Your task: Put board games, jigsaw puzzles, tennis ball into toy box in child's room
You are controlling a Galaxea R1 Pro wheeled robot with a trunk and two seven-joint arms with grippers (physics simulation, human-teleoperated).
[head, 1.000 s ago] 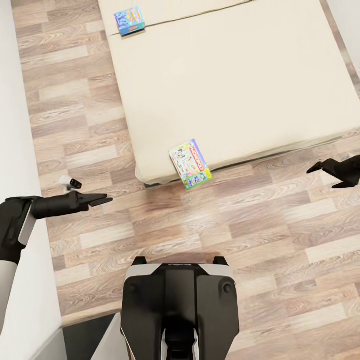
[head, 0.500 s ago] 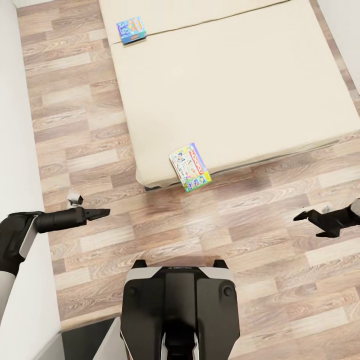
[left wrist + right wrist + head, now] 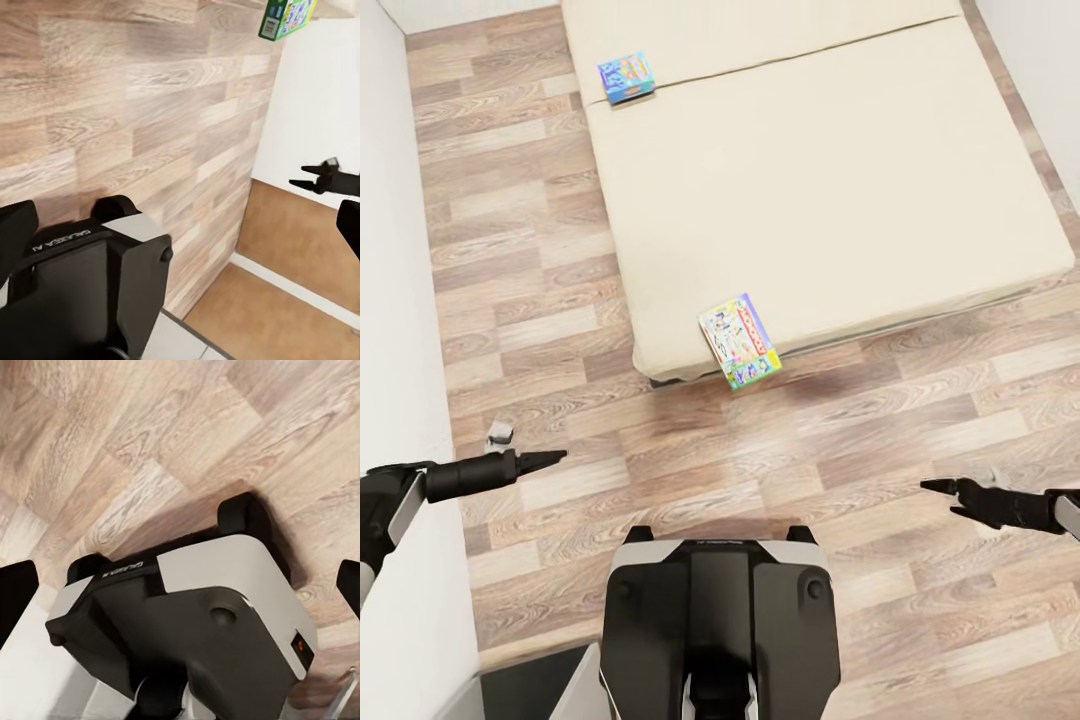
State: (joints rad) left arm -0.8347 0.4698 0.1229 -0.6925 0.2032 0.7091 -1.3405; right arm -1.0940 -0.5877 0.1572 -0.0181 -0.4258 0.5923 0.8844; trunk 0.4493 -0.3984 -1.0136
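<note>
Two board games lie on the bed [image 3: 840, 190], the light blue one [image 3: 626, 78] near its far corner, the white and red one [image 3: 739, 340] overhanging its near edge, while the left gripper [image 3: 550, 458] and right gripper [image 3: 935, 487] hover empty-handed over the wooden floor [image 3: 810, 440], fingers wide apart.

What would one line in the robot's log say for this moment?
place: wood floor by beige bed | white-and-red board game overhanging bed near edge | light blue board game far edge | left gripper, right gripper: empty

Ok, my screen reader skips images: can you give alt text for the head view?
Two board games lie on a beige bed: a blue one at its far left edge, a white and red one overhanging the near edge. Below, on wood floor, are the left gripper, right gripper and robot base.
</note>
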